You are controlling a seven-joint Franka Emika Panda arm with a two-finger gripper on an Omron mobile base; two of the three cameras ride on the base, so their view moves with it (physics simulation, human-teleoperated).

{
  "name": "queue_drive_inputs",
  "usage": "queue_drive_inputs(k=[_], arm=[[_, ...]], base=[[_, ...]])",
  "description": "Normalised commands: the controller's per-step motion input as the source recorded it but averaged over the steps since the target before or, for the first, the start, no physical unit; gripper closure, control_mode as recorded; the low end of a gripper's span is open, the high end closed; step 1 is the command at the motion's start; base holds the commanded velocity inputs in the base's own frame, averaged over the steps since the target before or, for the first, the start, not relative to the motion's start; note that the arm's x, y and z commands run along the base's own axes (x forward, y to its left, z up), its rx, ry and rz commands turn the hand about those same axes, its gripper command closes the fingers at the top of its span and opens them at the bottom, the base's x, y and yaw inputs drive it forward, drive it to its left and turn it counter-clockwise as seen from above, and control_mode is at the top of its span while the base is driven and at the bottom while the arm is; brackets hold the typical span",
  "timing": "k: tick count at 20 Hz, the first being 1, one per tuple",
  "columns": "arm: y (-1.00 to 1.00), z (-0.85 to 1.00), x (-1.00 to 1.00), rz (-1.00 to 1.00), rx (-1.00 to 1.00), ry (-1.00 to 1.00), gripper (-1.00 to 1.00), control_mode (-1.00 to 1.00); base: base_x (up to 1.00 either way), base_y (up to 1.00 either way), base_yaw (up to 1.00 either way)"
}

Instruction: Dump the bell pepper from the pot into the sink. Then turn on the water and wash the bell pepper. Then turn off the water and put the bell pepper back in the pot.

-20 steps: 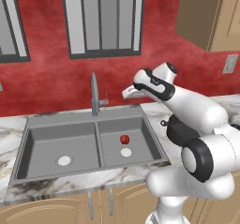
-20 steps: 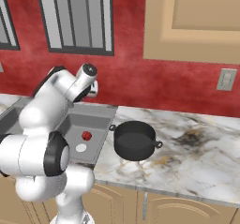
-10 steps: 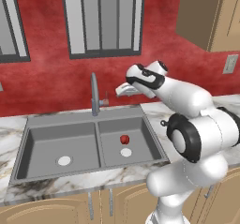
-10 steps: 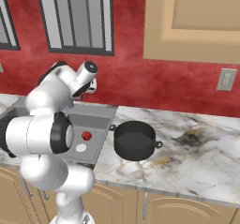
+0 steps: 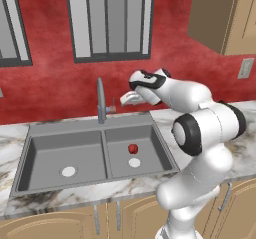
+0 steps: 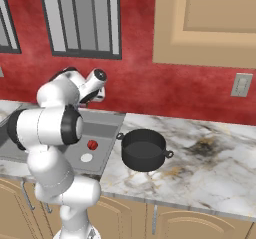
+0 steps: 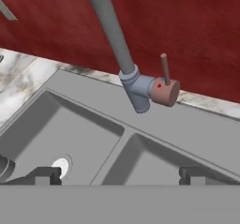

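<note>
My gripper now sits closer to the faucet than a sec ago, swung left across the red back wall from above the right basin of the sink. My forearm is drawn in w/ it. In the hand view the faucet lever is just ahead, btwn my spread fingertips.

No readable text, labels or signs

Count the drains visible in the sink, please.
2. One drain lies in the left basin of the sink. The other drain lies in the right basin, just in front of the bell pepper. None appears hidden.
</note>
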Motion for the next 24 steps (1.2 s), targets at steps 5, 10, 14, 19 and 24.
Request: queue_drive_inputs(k=[5, 10, 14, 19, 24], arm=[[0.06, -0.3, 0.31, 0.03, 0.0, 0.0, -1.0, -1.0], [0.11, -0.13, 0.25, 0.01, 0.0, 0.0, -1.0, -1.0], [0.09, -0.08, 0.22, 0.0, 0.0, 0.0, -1.0, -1.0], [0.04, -0.01, 0.25, 0.0, 0.0, 0.0, -1.0, -1.0], [0.04, -0.03, 0.26, 0.0, 0.0, 0.0, -1.0, -1.0]], base=[[0.0, 0.0, 0.0], [0.0, 0.0, 0.0], [0.0, 0.0, 0.0], [0.0, 0.0, 0.0], [0.0, 0.0, 0.0]])
